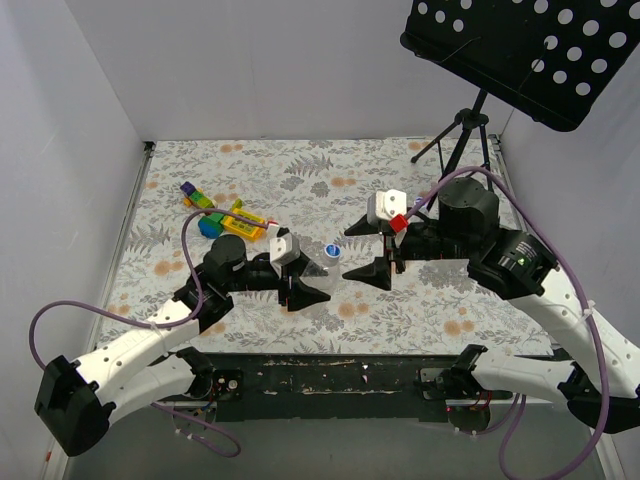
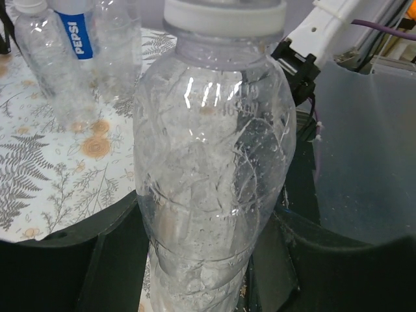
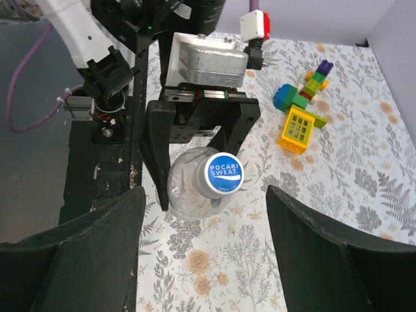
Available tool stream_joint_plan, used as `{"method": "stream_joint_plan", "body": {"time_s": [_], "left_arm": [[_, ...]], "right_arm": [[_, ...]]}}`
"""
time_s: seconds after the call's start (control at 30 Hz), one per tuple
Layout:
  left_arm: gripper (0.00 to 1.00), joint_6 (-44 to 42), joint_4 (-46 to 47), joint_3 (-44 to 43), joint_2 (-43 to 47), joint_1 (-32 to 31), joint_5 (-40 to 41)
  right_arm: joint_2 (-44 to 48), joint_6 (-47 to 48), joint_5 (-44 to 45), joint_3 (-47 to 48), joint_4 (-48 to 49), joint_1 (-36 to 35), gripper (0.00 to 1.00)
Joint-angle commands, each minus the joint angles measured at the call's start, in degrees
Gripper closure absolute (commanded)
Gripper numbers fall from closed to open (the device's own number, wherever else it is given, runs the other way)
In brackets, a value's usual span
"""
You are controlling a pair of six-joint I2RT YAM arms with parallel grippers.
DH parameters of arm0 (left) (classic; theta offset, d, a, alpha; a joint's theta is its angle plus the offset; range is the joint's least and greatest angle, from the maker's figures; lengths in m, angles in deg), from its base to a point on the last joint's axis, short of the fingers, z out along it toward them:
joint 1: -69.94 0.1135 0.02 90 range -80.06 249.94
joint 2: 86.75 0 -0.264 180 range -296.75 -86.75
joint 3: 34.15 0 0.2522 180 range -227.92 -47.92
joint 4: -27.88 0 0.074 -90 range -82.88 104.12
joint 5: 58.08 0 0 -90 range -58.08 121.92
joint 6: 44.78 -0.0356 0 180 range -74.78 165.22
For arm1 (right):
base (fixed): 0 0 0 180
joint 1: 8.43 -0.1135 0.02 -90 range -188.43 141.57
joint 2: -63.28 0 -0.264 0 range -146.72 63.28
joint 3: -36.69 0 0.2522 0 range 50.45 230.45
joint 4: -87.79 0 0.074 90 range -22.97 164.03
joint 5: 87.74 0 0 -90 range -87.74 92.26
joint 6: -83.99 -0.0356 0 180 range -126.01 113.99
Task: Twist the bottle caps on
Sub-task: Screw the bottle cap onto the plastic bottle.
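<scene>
Blue cap [image 3: 223,174] is sitting on top of the clear bottle [image 2: 214,175]. Left gripper [image 2: 208,273] is clamped round the bottle's body. Right gripper [image 3: 203,221] has its fingers spread wide, just beside the bottle top, not touching. Toy blocks [image 3: 300,110] are well away from the bottle.

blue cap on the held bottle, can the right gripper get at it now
Probably yes: the right gripper stands open facing the blue cap, nothing between them, and the left gripper holds the bottle lower down.
</scene>
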Motion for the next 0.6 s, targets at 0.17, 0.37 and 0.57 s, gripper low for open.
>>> {"method": "stream_joint_plan", "body": {"time_s": [0.17,0.37,0.57], "left_arm": [[0.75,0.27,3.9,-0.55,2.04,0.32,-5.4],[0.76,2.11,4.52,-0.37,2.66,0.32,1.79],[0.77,4.75,4.87,-0.11,3.18,1.2,8.83]], "right_arm": [[-1.53,3.65,-9.43,-2.22,8.05,0.29,0.12],[-3.02,1.98,-12.33,-2.75,9.1,0.38,0.14],[-2.15,0.13,-12.34,-4.16,9.81,0.38,0.16]]}}
